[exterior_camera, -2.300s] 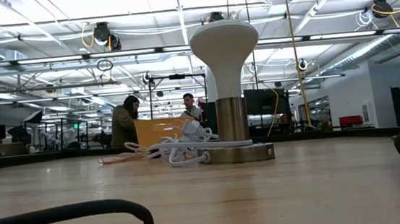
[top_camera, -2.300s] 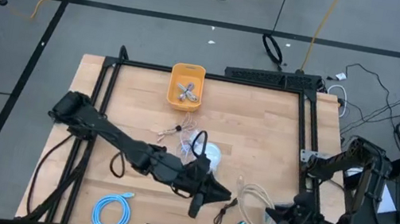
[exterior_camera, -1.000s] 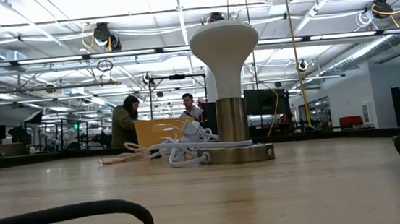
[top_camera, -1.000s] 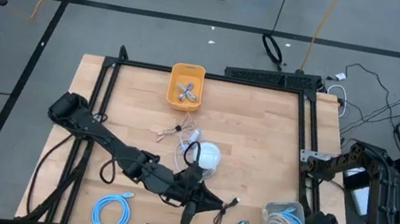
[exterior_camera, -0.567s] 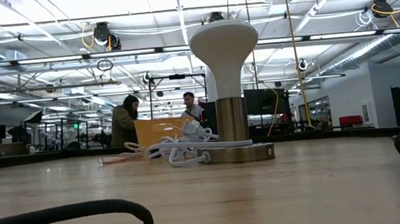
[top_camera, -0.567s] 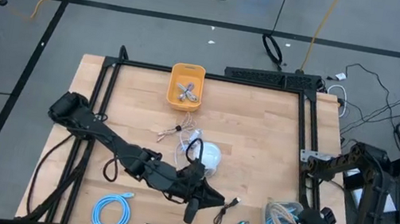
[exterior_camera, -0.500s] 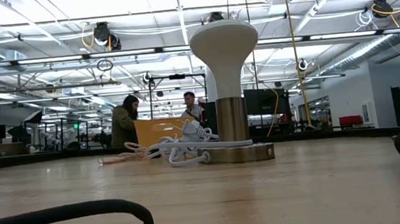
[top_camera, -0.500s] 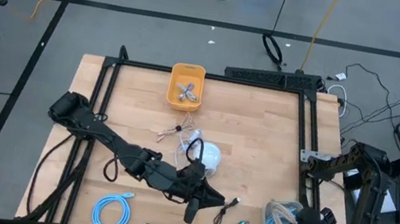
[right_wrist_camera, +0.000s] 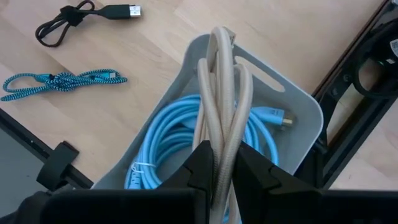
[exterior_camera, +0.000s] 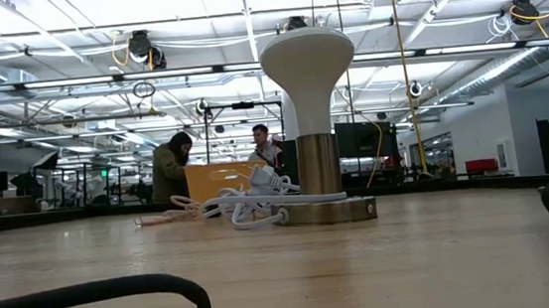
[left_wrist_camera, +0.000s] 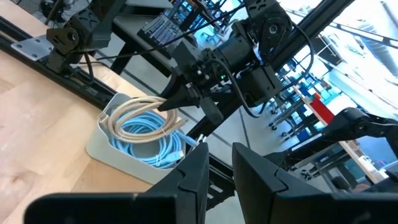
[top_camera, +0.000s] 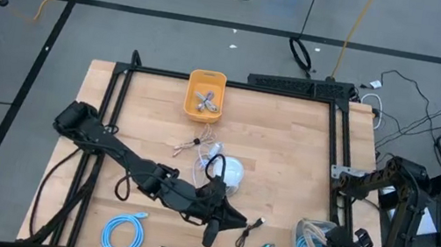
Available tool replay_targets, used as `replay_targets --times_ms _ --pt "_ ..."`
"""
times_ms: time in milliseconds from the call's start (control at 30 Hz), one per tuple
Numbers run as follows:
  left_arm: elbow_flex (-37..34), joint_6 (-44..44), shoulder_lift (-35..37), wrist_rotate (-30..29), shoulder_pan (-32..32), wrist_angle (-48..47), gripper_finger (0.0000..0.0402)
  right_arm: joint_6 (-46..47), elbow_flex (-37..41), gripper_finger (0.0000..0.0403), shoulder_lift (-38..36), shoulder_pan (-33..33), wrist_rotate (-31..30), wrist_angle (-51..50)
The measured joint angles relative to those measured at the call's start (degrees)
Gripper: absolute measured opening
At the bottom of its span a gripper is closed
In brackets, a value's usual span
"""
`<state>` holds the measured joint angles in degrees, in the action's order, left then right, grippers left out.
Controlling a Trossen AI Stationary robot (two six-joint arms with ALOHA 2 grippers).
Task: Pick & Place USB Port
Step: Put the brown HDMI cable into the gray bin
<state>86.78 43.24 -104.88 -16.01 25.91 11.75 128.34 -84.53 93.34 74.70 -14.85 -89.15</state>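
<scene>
High view, lower centre: the left gripper (top_camera: 227, 220) is held high over the table, just left of a black cable (top_camera: 253, 228). Its jaws are seen slightly parted in the left wrist view, and nothing is gripped between them.

Toward the lower right corner, the right gripper (right_wrist_camera: 225, 155) is closed on a beige USB cable (right_wrist_camera: 224, 81), which is held as a folded bundle over a grey bin (right_wrist_camera: 298, 106). The bin is already partly filled by a coiled light blue cable (right_wrist_camera: 174, 130).

The bundle's long axis is judged to run along the bin's length, with its folded end pointing toward the bin's slotted handle end. Its lower loops appear to rest on the blue coil, though contact cannot be confirmed. The connector ends cannot be made out (they are probably hidden under the fingers).

Several things could go wrong from here:
- If the bundle is released while lifted, the stiff loops could spring open and be left hanging over the rim, or be tipped out onto the table.
- A strand could be caught between the fingers on withdrawal and dragged out again.
- The light bin could be nudged toward the table edge by a descending wrist.
</scene>
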Motion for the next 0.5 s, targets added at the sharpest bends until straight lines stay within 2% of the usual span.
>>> replay_targets --times_ms 500 --pt "0.0 -0.6 0.0 0.0 0.0 0.0 0.0074 0.0 -0.1 0.003 -3.4 -2.0 -0.8 2.3"
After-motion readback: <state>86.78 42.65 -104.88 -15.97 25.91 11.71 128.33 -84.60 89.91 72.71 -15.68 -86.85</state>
